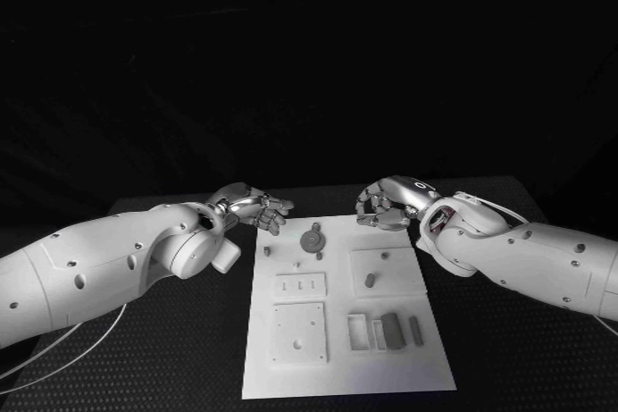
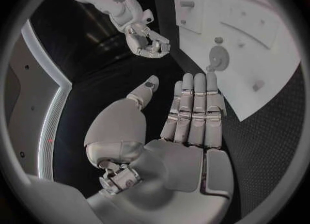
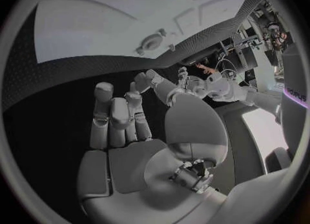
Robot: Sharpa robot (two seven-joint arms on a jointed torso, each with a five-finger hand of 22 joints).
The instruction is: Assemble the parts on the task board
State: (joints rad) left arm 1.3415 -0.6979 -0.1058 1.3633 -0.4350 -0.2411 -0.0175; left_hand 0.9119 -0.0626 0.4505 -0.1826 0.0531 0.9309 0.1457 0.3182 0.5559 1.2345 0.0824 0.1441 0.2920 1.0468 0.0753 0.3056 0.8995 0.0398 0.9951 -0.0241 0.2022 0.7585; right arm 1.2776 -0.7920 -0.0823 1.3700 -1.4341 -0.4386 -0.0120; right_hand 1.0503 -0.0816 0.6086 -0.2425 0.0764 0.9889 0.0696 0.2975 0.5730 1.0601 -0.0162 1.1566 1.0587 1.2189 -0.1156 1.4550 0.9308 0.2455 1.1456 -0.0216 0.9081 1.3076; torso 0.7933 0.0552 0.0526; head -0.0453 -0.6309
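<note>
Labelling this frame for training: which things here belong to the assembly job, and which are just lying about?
Job:
task board
grey parts, e.g. round part
left hand, empty
right hand, empty

Lying about:
black table
cable

We see a white task board [image 1: 347, 381] with grey parts [image 1: 313, 240] on a black dotted tabletop [image 1: 154, 358].

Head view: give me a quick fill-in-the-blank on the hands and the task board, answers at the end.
1. The left hand holds ____.
2. Both hands hover at the ____ end of the task board, the end away from the robot.
3. The round grey part lies on the board ____ the two hands.
4. The right hand has its fingers ____, holding nothing.

Missing words: nothing; far; between; apart
</note>
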